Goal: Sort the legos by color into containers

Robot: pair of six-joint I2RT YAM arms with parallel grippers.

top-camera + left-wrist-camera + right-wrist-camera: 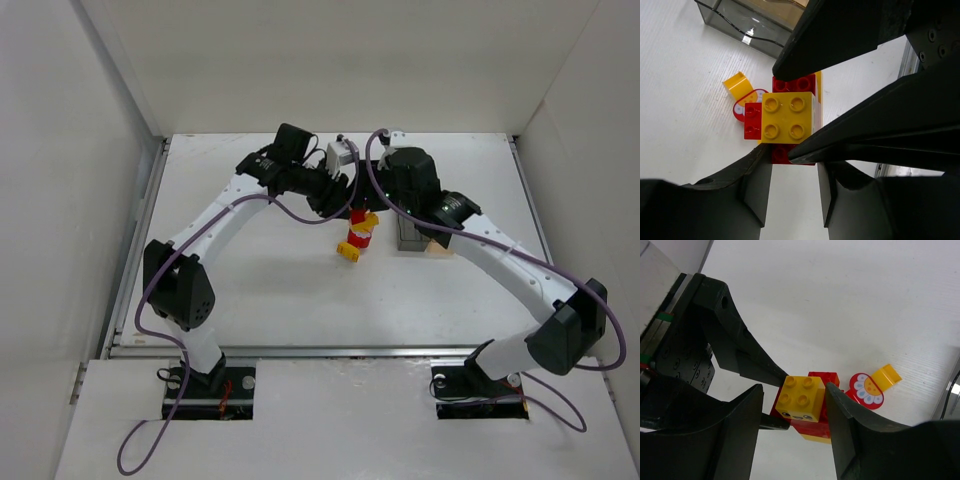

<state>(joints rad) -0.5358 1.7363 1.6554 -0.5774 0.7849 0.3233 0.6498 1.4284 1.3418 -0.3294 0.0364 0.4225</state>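
We judge the step in hand to be parting yellow from red, so our left end effector point(792, 167) should simply brace while the other pulls straight off the studs, without twisting. The left one is clamped on the red brick point(784, 154) in the middle of the stack. Just above its tips sits the yellow brick point(787, 117), between the jaws of our right end effector point(794, 390). Those jaws stand apart, one finger against the brick's side, not yet gripping. The containers point(410, 240) lie just behind that end effector, under its wrist.
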